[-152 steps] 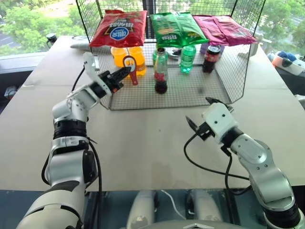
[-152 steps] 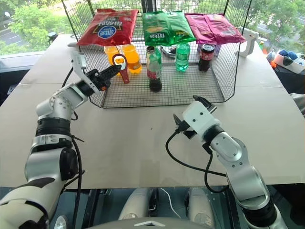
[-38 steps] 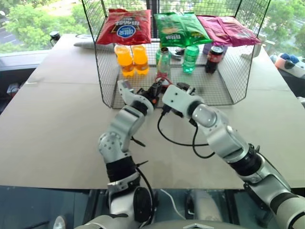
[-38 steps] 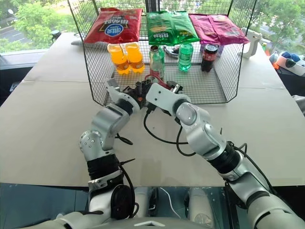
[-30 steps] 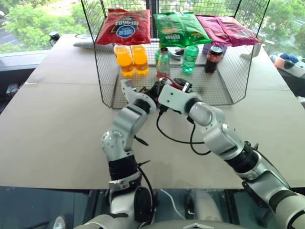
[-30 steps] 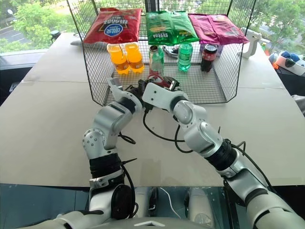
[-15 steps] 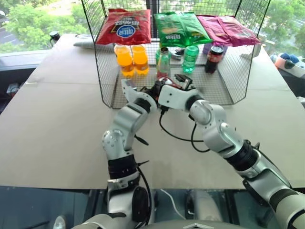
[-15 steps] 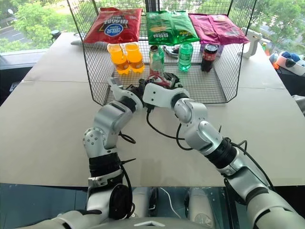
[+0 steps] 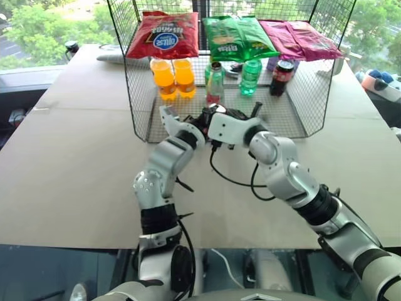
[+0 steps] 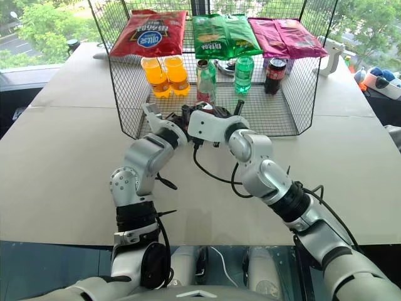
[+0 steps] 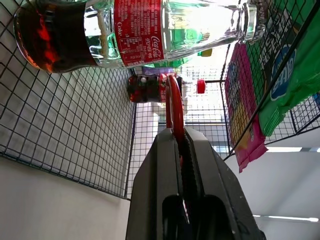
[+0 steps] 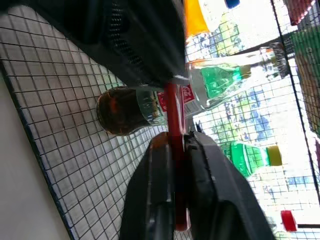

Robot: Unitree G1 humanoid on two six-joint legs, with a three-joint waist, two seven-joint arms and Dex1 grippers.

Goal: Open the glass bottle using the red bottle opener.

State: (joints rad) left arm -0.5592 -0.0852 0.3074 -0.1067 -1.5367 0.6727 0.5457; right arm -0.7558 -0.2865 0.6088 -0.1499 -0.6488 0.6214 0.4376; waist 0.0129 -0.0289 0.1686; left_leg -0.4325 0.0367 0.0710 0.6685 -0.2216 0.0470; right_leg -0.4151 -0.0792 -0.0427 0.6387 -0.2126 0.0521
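The glass bottle (image 9: 215,81) stands upright inside the wire cage, part full of dark cola with a red label band. Both hands meet just in front of it at the cage's open side. In the left wrist view my left gripper (image 11: 176,132) is shut on the red bottle opener (image 11: 174,102), whose thin red edge sticks out toward the bottle (image 11: 140,30). In the right wrist view my right gripper (image 12: 175,137) is shut on the same opener (image 12: 173,110), just in front of the bottle (image 12: 130,110). The opener stands a short way from the bottle.
The wire cage (image 9: 307,94) stands on the tan table (image 9: 75,157). Inside are two orange bottles (image 9: 174,75), a green plastic bottle (image 9: 249,75) and a dark red-capped cola bottle (image 9: 279,76). Red (image 9: 166,34), green (image 9: 235,37) and pink (image 9: 294,37) snack bags lie on top.
My right gripper's fingers, spread half a second ago, have closed on the opener that the left gripper holds. Both hands came together before the bottle.
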